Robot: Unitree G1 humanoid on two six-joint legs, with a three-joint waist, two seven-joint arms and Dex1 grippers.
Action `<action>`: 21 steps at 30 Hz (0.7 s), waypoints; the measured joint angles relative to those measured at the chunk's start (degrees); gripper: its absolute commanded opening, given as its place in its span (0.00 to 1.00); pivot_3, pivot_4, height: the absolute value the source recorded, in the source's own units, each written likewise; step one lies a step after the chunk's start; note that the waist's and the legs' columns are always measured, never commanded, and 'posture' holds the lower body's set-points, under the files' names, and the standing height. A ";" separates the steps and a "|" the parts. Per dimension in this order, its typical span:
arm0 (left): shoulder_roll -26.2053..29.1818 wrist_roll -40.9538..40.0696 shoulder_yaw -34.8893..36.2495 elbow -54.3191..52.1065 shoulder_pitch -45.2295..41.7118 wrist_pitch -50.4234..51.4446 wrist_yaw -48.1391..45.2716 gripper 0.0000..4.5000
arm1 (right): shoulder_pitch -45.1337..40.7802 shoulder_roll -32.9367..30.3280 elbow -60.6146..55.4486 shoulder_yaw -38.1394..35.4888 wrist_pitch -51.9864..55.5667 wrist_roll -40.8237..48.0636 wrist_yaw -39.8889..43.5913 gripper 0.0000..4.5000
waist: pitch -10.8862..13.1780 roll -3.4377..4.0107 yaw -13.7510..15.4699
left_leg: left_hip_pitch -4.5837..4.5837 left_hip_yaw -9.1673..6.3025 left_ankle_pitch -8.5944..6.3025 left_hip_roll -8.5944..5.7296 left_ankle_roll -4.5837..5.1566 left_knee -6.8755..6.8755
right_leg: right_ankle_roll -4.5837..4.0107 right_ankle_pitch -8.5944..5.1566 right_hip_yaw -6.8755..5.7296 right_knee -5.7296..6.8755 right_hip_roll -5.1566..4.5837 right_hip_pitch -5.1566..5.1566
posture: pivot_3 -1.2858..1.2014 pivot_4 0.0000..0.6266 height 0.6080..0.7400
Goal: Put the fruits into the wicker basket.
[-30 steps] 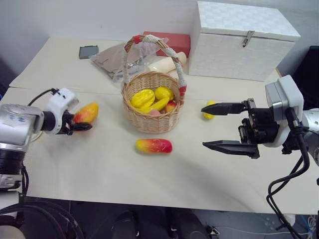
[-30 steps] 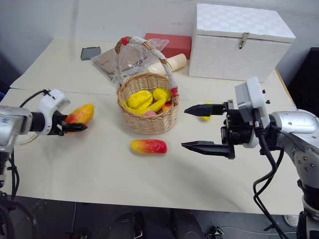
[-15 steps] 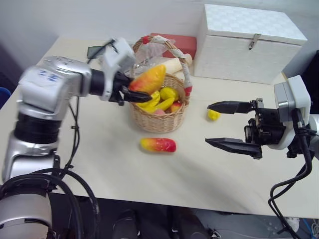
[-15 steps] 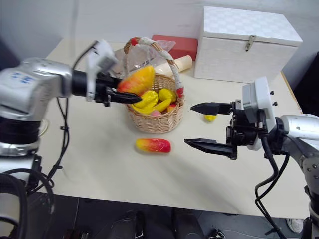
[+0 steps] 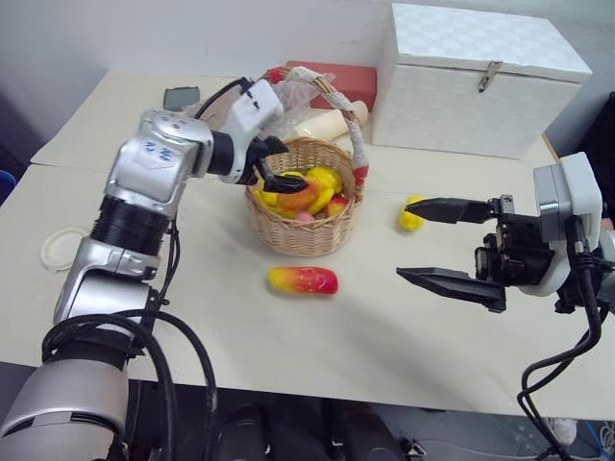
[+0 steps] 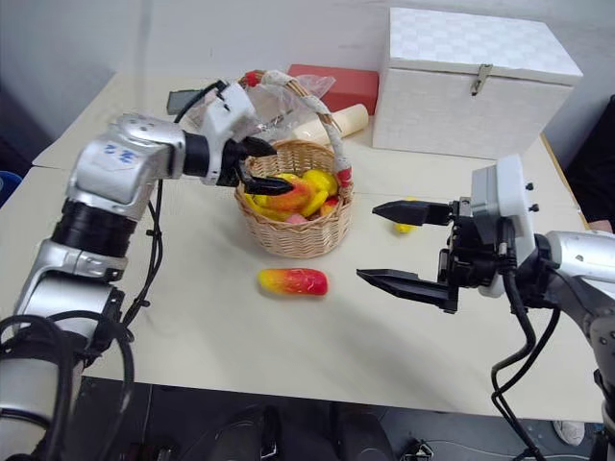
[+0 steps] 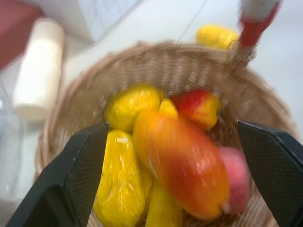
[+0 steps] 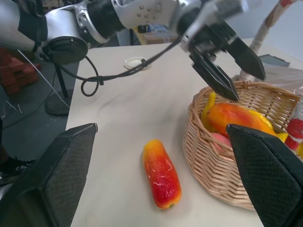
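a: since a sec ago left gripper [image 5: 279, 161] has swung from the table's left side over to the wicker basket [image 5: 306, 223], and the mango it carried [image 5: 300, 195] now lies in the basket on the other fruits. jaws were clamped on it then, now apart, nothing between them.

b: right side?

a: no change. right gripper [image 5: 444, 242] hovers over the table near the lemon [image 5: 413, 212], jaws wide apart, empty. head views also show one red-yellow mango [image 5: 303, 280] on the table just in front of the basket; lemon lies to the basket's right, well apart from it. white box [image 5: 480, 82] at the back, not part of the job.

b: left wrist view?

a: looks straight into the basket, fingers [image 7: 71, 179] spread on either side of the dropped mango [image 7: 182, 163]. yellow and red pieces packed beneath, so it's getting full.

b: right wrist view?

a: table mango [image 8: 162, 173] lies lengthwise beside the basket wall [image 8: 222, 175], between its own fingers [image 8: 47, 179].

b: handling?

a: glossy toy fruit, prob light and stiff, smooth skin so likely slippery. i'd grip across the fat middle, not the tapered ends. lemon is small and lumpy, may roll when nudged.
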 measured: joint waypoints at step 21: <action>2.15 13.71 -12.56 -4.54 19.61 -34.28 -17.18 0.99 | 10.89 -2.27 -5.62 -6.27 3.04 6.21 -2.62 1.00 | -0.01 0.03 0.97 | 0.62 -0.34 -0.44 -0.28 0.75 -0.04 | 0.38 0.32 0.04 -1.08 -0.14 1.14 | 0.52 0.24 1.00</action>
